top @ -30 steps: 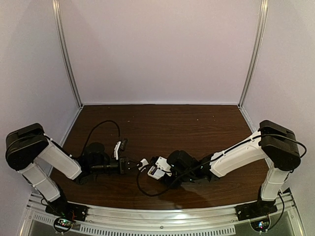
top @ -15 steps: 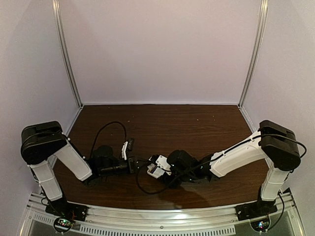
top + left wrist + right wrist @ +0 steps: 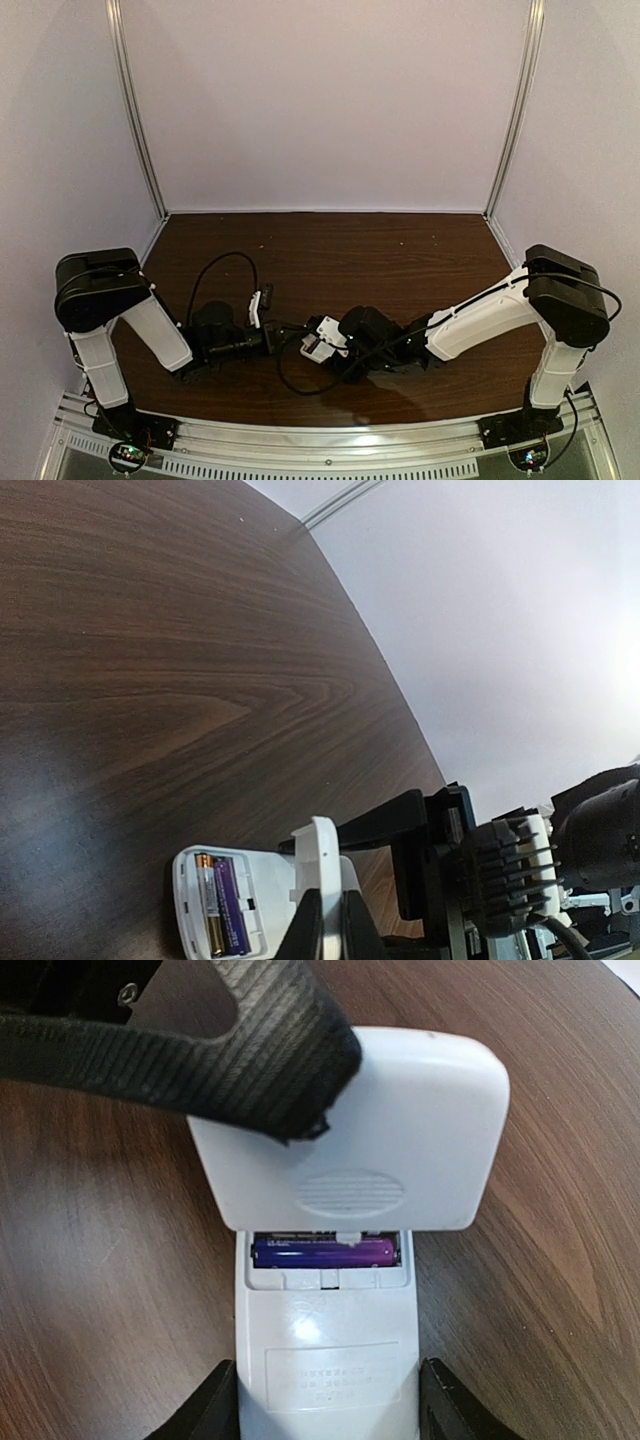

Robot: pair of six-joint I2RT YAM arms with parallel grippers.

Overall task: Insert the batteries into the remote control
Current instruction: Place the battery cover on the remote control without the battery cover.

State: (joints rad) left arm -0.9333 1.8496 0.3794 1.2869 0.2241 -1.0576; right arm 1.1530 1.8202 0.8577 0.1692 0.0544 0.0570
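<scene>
Right wrist view is showing the remote control (image 3: pixel 325 1360) lying back-up on the table (image 3: pixel 90 1260), batteries (image 3: pixel 220 915) sitting in its open bay. The right gripper (image 3: pixel 328 1402) is clasping its sides, and the left gripper (image 3: pixel 325 925) is pinching the battery cover (image 3: pixel 370 1140) over the bay.

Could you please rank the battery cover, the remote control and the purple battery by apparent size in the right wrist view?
Largest: battery cover, probably helped by nearness to the camera.
Then: remote control, partly cut off by the frame.
Smallest: purple battery.

From the right wrist, the white cover (image 3: pixel 350 1130) hides the gold-brown battery (image 3: pixel 208 905) and the remote control (image 3: pixel 325 1355) is cropped below
</scene>
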